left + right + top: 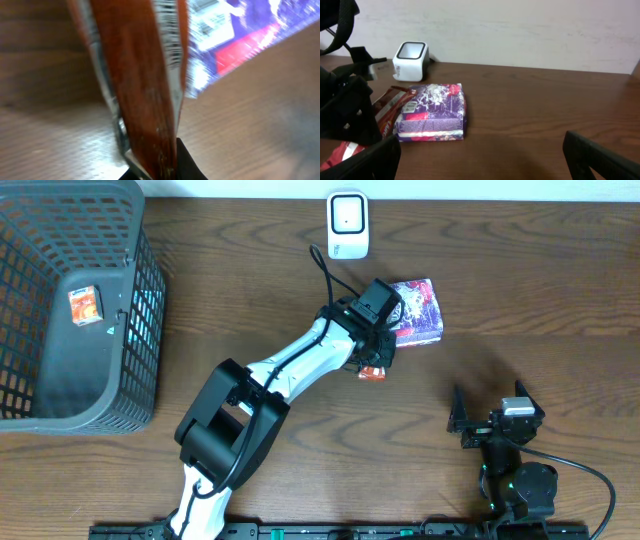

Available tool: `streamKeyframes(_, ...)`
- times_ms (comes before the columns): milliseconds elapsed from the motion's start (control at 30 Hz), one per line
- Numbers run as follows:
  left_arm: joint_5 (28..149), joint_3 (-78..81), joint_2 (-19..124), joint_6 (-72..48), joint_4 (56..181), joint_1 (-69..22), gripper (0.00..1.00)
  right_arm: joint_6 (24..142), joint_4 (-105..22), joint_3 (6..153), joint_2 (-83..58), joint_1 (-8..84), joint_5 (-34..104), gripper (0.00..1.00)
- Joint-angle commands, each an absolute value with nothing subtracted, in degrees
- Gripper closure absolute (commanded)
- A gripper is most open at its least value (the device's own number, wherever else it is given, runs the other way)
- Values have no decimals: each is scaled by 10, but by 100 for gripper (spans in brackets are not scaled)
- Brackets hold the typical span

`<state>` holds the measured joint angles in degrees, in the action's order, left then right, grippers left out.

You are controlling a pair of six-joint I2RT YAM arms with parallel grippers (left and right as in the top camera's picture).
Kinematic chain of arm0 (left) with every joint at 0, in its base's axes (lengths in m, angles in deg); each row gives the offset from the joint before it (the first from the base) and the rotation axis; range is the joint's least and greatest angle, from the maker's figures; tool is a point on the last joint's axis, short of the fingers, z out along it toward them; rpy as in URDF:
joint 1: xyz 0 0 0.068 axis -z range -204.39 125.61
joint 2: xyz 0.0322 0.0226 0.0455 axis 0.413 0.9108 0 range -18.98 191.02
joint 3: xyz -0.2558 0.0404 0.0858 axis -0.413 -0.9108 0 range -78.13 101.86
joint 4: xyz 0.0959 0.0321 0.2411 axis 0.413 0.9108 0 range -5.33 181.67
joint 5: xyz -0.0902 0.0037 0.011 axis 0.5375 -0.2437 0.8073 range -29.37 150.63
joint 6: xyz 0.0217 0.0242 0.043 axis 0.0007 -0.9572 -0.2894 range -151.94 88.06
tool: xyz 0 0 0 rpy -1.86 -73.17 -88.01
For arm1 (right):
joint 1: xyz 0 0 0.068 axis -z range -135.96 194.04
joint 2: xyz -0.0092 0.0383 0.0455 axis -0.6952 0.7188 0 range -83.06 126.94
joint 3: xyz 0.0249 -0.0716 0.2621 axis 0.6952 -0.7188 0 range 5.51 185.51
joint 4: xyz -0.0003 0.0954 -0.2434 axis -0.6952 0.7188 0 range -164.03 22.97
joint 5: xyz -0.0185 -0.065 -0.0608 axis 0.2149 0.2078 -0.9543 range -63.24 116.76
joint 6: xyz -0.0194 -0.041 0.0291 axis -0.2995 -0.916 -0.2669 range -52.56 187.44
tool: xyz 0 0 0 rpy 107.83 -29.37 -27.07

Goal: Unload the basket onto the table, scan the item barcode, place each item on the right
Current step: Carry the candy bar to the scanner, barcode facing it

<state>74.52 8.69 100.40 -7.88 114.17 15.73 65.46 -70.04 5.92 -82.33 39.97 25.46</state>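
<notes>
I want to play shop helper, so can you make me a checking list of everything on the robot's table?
Surface: brown wooden table, no spills seen.
Job's things: white scanner at the far edge; red packet; purple packet lying flat beside it.
Clutter: grey basket at the left, with a small orange box inside.
Grippers: left gripper shut on the red packet; right gripper open, holding nothing.
Cables: black cable runs along the left arm from its gripper; second cable loops by the right arm's base.
Surroundings: pale wall behind the table.
</notes>
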Motion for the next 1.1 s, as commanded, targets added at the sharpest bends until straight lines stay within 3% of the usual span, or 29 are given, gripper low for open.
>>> streamKeyframes(0, 715, 92, 999, -67, 1139, 135, 92, 650, -699, 58, -824, 402, 249, 1)
streamKeyframes(633, 644, 91, 1002, 31, 1134, 112, 92, 650, -699, 58, -824, 402, 249, 1)
streamKeyframes(767, 647, 91, 1007, 31, 1135, 115, 83, 650, -699, 58, -824, 402, 249, 1)
streamKeyframes(900, 667, 91, 1004, 30, 1137, 119, 54, 650, -699, 58, -824, 402, 249, 1)
streamKeyframes(967, 700, 91, 999, 24, 1137, 118, 47, 650, -699, 58, -824, 402, 249, 1)
streamKeyframes(1067, 741, 91, 978, 25, 1137, 110, 46, 650, -699, 58, -824, 402, 249, 1)
